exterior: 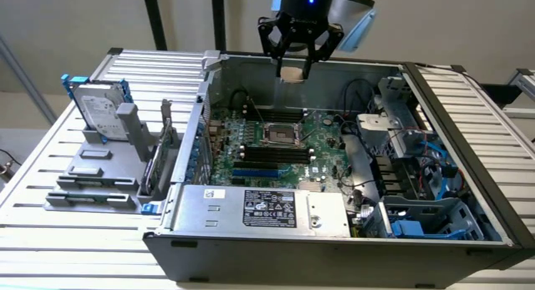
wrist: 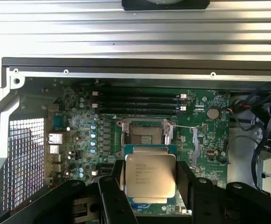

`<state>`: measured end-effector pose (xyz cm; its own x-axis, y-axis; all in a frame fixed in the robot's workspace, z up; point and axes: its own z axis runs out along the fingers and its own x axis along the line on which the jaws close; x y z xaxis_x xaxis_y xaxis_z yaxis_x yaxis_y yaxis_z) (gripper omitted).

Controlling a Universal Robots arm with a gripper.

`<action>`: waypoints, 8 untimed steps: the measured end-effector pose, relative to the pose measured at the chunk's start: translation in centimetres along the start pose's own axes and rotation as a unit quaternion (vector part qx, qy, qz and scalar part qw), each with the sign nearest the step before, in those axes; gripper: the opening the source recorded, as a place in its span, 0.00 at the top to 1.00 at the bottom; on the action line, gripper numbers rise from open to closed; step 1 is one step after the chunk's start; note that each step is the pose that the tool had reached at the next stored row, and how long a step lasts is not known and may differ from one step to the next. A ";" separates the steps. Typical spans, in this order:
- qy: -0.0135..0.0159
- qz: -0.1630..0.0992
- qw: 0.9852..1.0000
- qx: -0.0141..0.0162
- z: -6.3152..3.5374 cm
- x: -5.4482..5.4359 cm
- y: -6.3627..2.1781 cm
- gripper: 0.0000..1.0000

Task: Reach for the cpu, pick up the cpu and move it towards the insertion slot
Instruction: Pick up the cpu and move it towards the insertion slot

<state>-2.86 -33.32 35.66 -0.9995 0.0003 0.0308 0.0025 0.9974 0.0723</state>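
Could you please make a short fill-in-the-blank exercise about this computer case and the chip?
1. The gripper holds the cpu between its ____.
2. The cpu hangs ____ the open computer case.
3. The insertion slot sits on a ____ circuit board.
4. The hard drive stands ____ the case.

Missing words: jaws; above; green; outside

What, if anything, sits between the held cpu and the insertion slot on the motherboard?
Nothing visible. The gripper holds the cpu in open air above the case, and the insertion slot lies uncovered below it.

Pale wall (exterior: 67, 27) behind a white slatted table (exterior: 50, 171).
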 end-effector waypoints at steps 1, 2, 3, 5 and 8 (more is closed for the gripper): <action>0.000 0.000 1.000 0.000 0.00 0.0 0.00 0.45; 0.000 0.000 1.000 0.000 0.01 0.0 0.00 0.45; 0.000 0.000 1.000 0.000 0.01 0.0 0.00 0.45; 0.000 0.000 1.000 0.000 0.01 0.0 0.00 0.45; 0.000 0.000 1.000 0.000 0.00 0.0 0.00 0.45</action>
